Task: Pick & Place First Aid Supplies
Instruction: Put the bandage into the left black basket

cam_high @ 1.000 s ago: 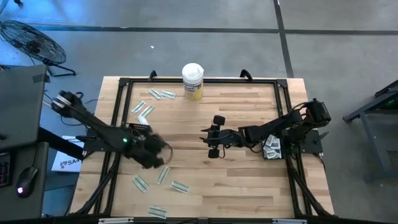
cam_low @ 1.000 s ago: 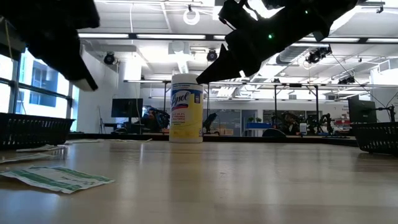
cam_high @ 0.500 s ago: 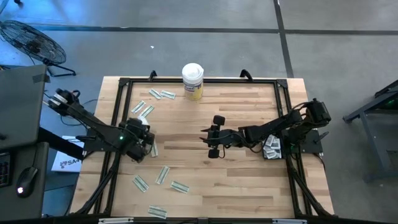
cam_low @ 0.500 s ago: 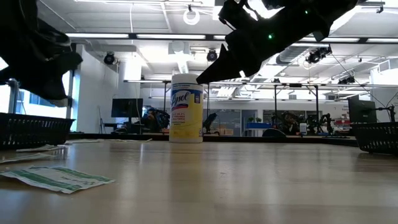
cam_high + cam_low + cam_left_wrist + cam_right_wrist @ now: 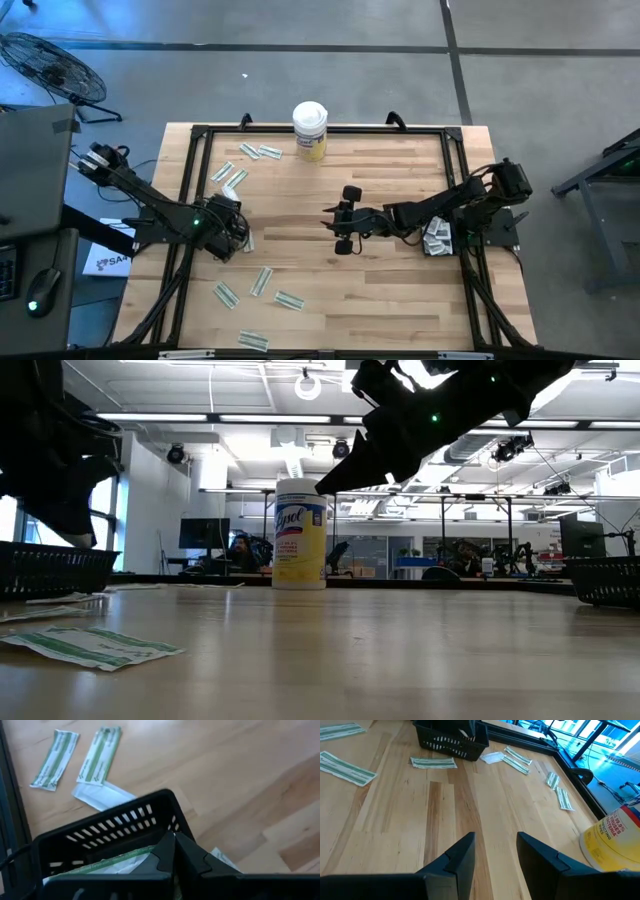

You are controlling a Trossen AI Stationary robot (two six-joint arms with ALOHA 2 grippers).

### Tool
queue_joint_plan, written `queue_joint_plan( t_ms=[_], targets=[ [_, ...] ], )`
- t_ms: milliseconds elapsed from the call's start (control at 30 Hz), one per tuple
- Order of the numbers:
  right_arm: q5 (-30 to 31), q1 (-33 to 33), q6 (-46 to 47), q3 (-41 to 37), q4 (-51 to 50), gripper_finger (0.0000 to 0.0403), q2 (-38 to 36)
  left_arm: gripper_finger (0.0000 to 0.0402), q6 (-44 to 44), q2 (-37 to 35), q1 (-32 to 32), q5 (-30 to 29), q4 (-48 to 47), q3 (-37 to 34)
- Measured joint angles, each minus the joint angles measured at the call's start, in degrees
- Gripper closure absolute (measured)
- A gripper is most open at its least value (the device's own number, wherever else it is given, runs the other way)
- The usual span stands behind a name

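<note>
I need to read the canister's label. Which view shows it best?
The low view: the canister stands upright, label facing the camera. The high view shows mainly its white lid; the right wrist view catches only an edge; the left wrist view misses it.

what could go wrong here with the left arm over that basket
1. The left gripper is shut over the black basket with a strip packet just under its tips; if the jaws open off-centre, the packet may catch the rim and fall outside.
2. A white packet lies against the basket wall; nudging the basket could bury or push it.

green-white strip packets (image 5: 261, 281) scattered flat, left tabletop (image 5: 380, 290)
</note>
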Motion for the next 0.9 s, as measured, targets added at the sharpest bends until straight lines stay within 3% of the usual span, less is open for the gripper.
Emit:
queue_joint_plan(
  t_ms=[400, 600, 733, 900],
  targets=[
    [-0.15, 0.02, 0.0, 0.0, 0.0, 0.0265, 0.0, 0.0397, 2.02, -0.01, 0.02, 1.49, 0.32, 0.0],
    [-0.17, 0.02, 0.0, 0.0, 0.0, 0.0265, 0.0, 0.035, 2.24, 0.05, 2.11, 1.23, 0.21, 0.0],
    [-0.17, 0.02, 0.0, 0.0, 0.0, 0.0265, 0.0, 0.032, 5.85, 0.07, 5.14, 0.39, -1.36, 0.21],
    [-0.17, 0.02, 0.0, 0.0, 0.0, 0.0265, 0.0, 0.0319, 14.72, 0.07, 7.21, 0.31, -0.68, 5.36]
  ],
)
